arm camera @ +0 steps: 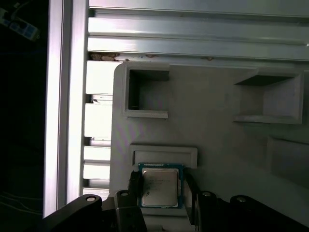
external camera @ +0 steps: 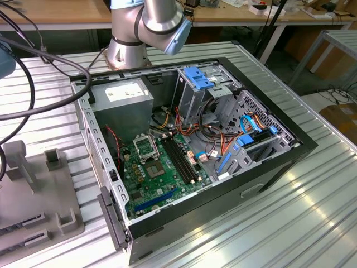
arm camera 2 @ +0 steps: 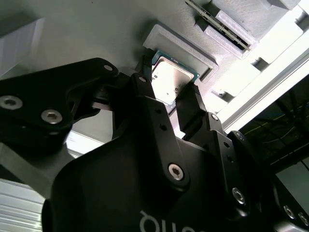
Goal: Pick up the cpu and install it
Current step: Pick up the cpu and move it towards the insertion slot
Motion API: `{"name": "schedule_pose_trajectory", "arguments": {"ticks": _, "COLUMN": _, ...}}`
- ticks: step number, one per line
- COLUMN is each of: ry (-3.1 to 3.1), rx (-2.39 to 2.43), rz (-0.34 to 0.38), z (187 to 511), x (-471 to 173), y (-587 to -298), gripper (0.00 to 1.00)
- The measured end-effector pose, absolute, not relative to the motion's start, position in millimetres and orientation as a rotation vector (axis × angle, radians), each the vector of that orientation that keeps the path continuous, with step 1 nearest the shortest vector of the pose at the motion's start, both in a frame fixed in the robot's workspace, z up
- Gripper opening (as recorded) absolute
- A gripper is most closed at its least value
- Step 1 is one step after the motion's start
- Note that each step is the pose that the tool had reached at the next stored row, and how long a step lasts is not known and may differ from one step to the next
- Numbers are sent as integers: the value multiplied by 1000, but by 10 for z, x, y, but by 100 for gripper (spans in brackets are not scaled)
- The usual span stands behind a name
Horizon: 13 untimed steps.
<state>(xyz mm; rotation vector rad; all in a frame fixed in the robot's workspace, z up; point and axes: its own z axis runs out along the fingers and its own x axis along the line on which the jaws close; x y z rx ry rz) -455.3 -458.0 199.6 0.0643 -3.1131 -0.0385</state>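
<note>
the tool (arm camera 2: 168, 81) grips the cpu (arm camera: 160, 188), which lies flat in a shallow recess of the grey fixture (arm camera: 217, 145), with one finger against each of two opposite edges and the chip directly between them.

Cut-off white lettering (arm camera 2: 161, 223) on the hand (arm camera 2: 168, 87), unreadable, power-supply label (external camera: 124, 91) illegible

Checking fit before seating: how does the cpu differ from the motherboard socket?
The cpu shows a bright silver face; the socket is a metal frame with a dark centre. The cpu lies in a grey holder, the socket in the case. Both are square.
</note>
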Motion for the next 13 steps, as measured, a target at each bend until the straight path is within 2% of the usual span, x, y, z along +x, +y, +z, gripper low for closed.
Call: {"name": "schedule_pose_trajectory", "arguments": {"ticks": 13, "ry": -3113, "rx": 64, "rz": -38, "z": 2114, "x": -4552, "y": -4580, "gripper": 45}}
